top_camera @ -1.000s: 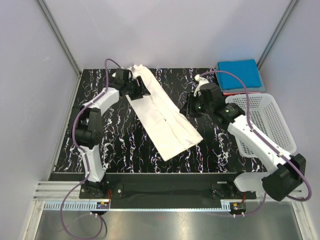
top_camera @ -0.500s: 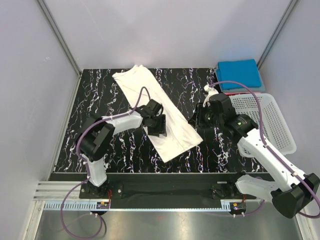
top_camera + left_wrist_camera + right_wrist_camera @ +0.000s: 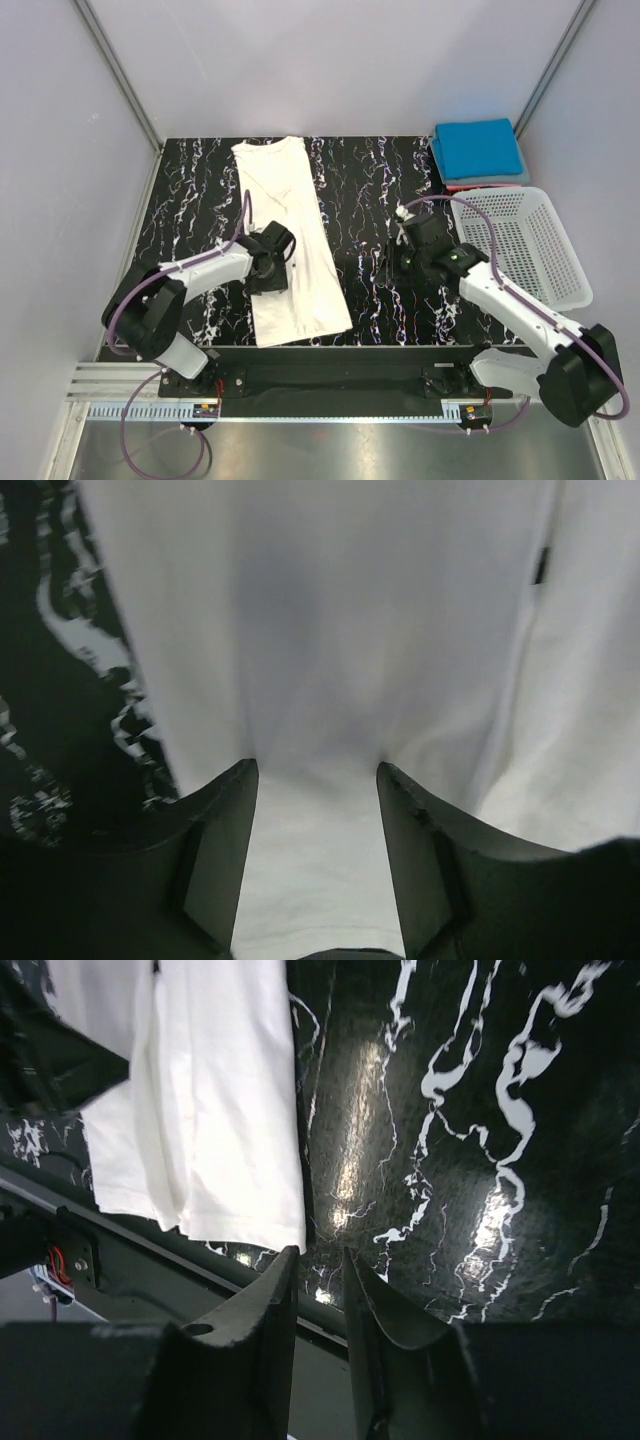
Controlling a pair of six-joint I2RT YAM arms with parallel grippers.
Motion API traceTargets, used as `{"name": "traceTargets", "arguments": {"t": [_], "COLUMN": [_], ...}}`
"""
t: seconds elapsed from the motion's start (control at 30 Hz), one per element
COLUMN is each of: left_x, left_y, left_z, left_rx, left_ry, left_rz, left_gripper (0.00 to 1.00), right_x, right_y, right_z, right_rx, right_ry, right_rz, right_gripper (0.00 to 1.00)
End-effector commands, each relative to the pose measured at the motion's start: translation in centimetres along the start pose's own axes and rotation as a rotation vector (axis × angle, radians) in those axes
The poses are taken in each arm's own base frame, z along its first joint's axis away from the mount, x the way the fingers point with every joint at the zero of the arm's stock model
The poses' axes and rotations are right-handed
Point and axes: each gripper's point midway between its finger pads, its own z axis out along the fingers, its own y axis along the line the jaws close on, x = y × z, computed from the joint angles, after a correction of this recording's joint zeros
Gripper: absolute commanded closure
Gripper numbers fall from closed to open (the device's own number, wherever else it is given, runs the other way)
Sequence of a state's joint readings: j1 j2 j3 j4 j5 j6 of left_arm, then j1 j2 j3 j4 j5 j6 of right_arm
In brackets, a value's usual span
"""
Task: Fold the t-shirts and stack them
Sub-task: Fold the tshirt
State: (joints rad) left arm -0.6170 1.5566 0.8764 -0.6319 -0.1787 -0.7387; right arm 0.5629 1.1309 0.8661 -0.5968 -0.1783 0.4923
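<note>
The white t-shirt (image 3: 290,200) lies folded into a long narrow strip running from the back of the black marble table to its front edge. My left gripper (image 3: 274,270) is low on the strip's left edge, jaws open, with flat white cloth (image 3: 350,630) between the fingers (image 3: 225,830). My right gripper (image 3: 392,265) is over bare table to the right of the strip, fingers nearly together and empty (image 3: 320,1252); the shirt's front corner (image 3: 220,1090) shows to its left. The blue t-shirt (image 3: 478,148) lies folded at the back right on top of the red one (image 3: 470,185).
The white lattice basket (image 3: 530,245) stands at the right edge of the table, beside my right arm. The table's front rail (image 3: 150,1250) runs just below the shirt's hem. Grey walls close in the back and both sides.
The white strip has swung from a diagonal to nearly straight front to back. My left gripper came from the strip's far half to its near left edge. My right gripper moved forward, away from the cloth.
</note>
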Motion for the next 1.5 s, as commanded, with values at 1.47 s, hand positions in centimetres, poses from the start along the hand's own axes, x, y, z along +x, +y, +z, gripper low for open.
{"name": "traceTargets", "arguments": {"t": [1.47], "left_x": [4.2], "left_y": [-9.6], "left_z": [-8.0], "left_rx": [0.617], "left_ry": [0.026], "left_rz": [0.148], "left_gripper": [0.57], "right_x": [8.4], "right_y": [2.0], "right_z": [8.3], "right_rx": [-0.125], "right_ry": [0.191], "right_rz": [0.165], "right_gripper": [0.7]}}
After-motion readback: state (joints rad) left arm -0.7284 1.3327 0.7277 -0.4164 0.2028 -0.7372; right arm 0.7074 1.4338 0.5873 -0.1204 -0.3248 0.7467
